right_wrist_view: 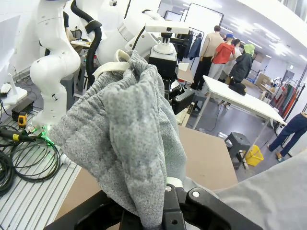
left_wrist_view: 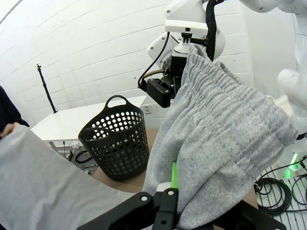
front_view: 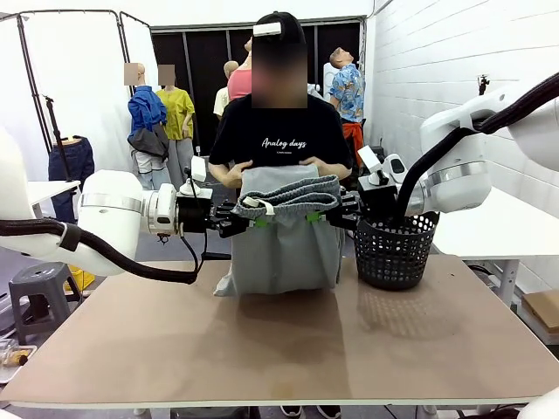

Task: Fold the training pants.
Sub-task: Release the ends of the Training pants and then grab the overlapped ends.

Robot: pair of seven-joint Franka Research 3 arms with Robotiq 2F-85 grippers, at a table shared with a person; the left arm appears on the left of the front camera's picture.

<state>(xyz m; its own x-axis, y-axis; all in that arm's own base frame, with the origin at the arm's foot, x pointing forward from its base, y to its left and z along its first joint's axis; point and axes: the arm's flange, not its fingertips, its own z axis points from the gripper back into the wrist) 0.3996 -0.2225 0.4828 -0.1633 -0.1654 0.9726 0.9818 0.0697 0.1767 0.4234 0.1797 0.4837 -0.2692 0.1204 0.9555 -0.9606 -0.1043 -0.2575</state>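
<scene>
The light grey training pants (front_view: 284,244) hang above the far side of the table, held up by their gathered waistband with a pale drawstring. My left gripper (front_view: 247,219) is shut on the waistband's left end, and my right gripper (front_view: 325,216) is shut on its right end. The legs hang down to the tabletop. In the left wrist view the waistband (left_wrist_view: 225,124) bunches over my left gripper (left_wrist_view: 171,199), with the right arm's gripper (left_wrist_view: 169,86) pinching the far end. The right wrist view has the fabric (right_wrist_view: 127,124) draped over my right gripper (right_wrist_view: 160,208). A person's hands (front_view: 325,168) hold the cloth's upper back edge.
A black perforated basket (front_view: 393,249) stands on the table's far right, close beside the right gripper. The brown tabletop (front_view: 279,349) stretches out in front of the pants. The person stands directly behind the pants. A white table (front_view: 498,229) is at the right.
</scene>
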